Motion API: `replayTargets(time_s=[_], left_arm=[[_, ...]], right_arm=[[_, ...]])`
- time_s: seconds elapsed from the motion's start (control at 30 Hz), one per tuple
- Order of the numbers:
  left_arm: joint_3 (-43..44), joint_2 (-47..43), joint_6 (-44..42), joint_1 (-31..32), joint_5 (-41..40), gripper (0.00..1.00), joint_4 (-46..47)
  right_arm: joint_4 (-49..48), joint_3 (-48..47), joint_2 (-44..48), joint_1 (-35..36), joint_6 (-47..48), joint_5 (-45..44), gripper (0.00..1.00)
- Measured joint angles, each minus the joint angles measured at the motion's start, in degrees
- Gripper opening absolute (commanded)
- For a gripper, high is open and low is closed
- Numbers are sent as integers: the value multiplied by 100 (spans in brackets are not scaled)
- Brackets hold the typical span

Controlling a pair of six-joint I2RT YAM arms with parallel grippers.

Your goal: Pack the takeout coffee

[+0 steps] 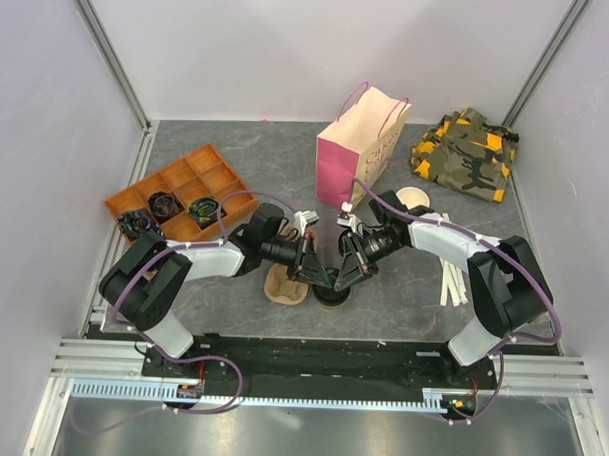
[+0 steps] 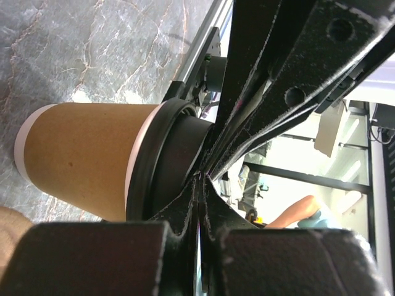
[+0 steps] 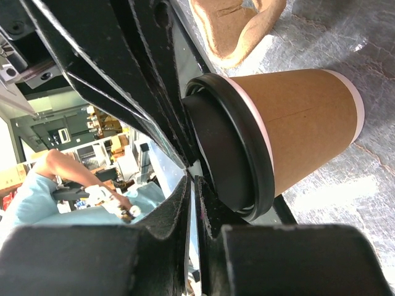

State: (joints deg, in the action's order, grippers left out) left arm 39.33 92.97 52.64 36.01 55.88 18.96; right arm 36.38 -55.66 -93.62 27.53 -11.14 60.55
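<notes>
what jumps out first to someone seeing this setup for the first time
The left tool and right tool meet mid-table, both closed, with their tips at the black-lidded takeout coffee, next to a cardboard cup carrier. Behind them stands a pink-and-white paper bag, with an orange compartment tray at the left and a camouflage cloth at the back right.

Grey marbled table (image 1: 237,156), orange compartment tray (image 1: 212,173) at left, pink-and-white paper gift bag (image 1: 355,155) and camouflage cloth (image 1: 465,154) at back, lidless tan paper cup (image 1: 414,199), white strips (image 1: 453,286), brown moulded-pulp carrier (image 1: 285,285), black-lidded tan paper cup (image 2: 80,154) just beside it
</notes>
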Motion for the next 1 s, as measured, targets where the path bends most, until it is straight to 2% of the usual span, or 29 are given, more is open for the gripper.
replayTargets(time_s=[0.5,0.8,1.0], left_arm=[[-223,-1019,4,146,-485,2,-83],[-343,-673,109,216,-638,2,-52],[-415,-374,313,90,-315,2,269]], right_arm=[[175,-118,20,0,-11,-20,14],[4,-170,35,85,-227,-131,14],[-42,-170,-13,125,-214,-192,13]])
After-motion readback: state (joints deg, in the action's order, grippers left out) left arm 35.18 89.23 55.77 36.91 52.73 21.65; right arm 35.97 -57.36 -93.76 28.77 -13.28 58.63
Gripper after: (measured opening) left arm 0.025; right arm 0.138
